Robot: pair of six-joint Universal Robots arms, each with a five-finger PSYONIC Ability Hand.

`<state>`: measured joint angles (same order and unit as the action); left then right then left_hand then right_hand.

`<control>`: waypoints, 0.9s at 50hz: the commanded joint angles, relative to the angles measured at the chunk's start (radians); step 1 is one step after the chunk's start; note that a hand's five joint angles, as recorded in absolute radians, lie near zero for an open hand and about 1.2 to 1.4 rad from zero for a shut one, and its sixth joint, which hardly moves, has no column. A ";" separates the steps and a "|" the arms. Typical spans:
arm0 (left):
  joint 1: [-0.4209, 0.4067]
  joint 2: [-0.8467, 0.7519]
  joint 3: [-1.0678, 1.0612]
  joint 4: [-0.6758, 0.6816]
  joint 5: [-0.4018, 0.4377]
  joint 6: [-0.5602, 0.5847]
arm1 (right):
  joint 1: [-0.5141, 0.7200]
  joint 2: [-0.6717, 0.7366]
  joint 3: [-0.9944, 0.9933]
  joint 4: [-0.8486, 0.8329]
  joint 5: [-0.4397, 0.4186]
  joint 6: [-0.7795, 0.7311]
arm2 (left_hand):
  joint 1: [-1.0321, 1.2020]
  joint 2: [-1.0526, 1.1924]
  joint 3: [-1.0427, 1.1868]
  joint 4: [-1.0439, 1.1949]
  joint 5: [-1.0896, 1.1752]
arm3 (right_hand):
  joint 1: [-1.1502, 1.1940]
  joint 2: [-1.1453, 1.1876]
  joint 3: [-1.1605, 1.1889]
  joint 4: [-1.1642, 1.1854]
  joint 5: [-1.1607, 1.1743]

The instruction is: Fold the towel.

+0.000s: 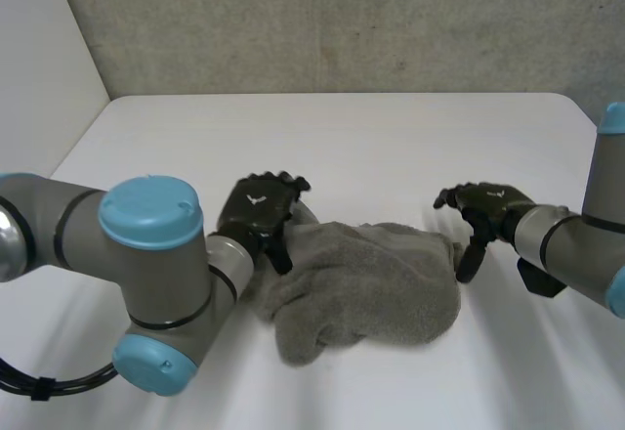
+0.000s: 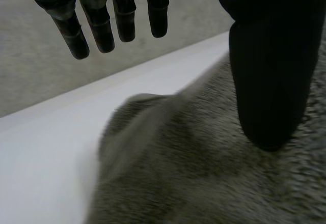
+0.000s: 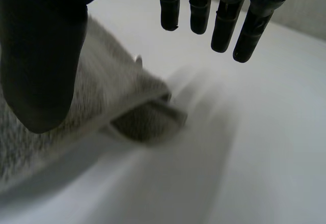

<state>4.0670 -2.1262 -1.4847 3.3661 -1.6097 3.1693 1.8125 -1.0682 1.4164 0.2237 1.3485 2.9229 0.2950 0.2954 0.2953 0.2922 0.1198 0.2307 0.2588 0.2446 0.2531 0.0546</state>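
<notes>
The grey towel lies as a rumpled heap on the white table, not spread flat, with a rounded lobe sticking out on the side nearest the robot. The left hand sits at the towel's left edge and the right hand at its right edge.

Both hands are released and grasp nothing. In the left wrist view the fingers hang straight, clear of the cloth, while the thumb is over the pile of the towel. In the right wrist view the fingers are just as straight, out past the towel's edge over bare table, and the thumb is above the cloth. That edge is doubled, with a second layer tucked beneath the upper lip.

The risk I see is in the grasp. A pinch at the doubled edge could take both layers, or only the top one, and the fold would come out crooked. With the towel bunched, either hand may close on a ridge, not a true corner. Straight fingers sliding in could also shove the cloth along the table and bunch it further.
</notes>
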 commanded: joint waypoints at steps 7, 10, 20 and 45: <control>-0.019 -0.020 -0.003 -0.001 0.027 0.008 | 0.008 0.062 0.050 -0.052 -0.009 0.009 | 0.418 0.417 0.417 0.420 0.418 | -0.056 -0.084 -0.070 -0.079 -0.055; -0.019 -0.014 -0.006 -0.001 0.027 0.006 | 0.021 0.057 0.067 -0.081 -0.009 0.013 | 0.638 0.637 0.637 0.641 0.638 | -0.005 -0.033 -0.019 -0.027 -0.003; -0.019 0.000 -0.020 -0.007 0.025 0.008 | 0.030 0.013 0.116 -0.198 -0.008 0.048 | 1.098 1.098 1.098 1.101 1.099 | 0.875 0.847 0.861 0.852 0.876; 0.001 0.207 0.092 0.128 -0.064 -0.015 | 0.271 -0.068 -0.263 -0.379 0.004 0.012 | 1.101 1.101 1.101 1.104 1.102 | 1.166 1.137 1.152 1.143 1.167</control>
<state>4.0607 -2.0406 -1.3949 3.4442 -1.6178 3.1627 1.9893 -1.1024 1.2790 -0.1408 1.3544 2.9289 1.1910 1.2163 1.2156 1.2164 1.0284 1.3322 1.3114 1.3304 1.3351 1.1658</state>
